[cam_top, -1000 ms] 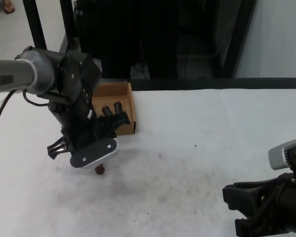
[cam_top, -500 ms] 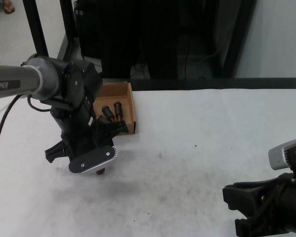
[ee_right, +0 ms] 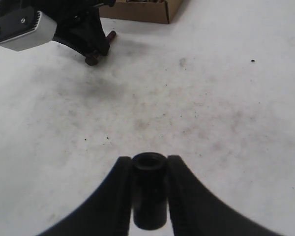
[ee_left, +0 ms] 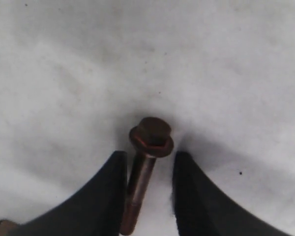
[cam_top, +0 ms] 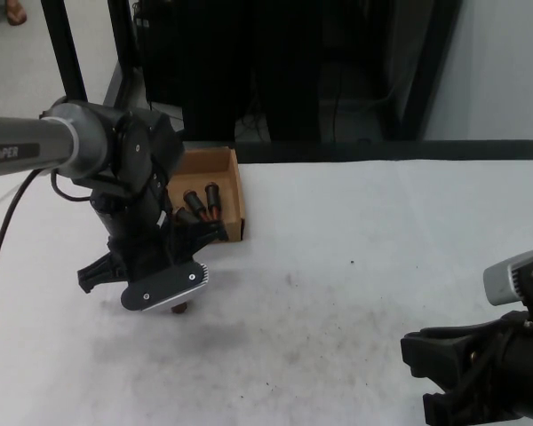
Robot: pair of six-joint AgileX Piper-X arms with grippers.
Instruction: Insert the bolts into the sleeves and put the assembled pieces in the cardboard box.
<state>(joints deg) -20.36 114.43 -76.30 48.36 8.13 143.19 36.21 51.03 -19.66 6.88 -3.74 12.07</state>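
High view, left of centre: a bolt (cam_top: 179, 307) lies on the white bench (cam_top: 338, 266) under the left arm, just below the cardboard box (cam_top: 234, 191) in frame. Left wrist view shows it rusty brown with a flanged hexagonal head, its shank between the left gripper's (ee_left: 147, 160) parted jaws. At lower right, the right gripper (ee_right: 148, 164) is clamped on a black hollow sleeve (ee_right: 149, 191)
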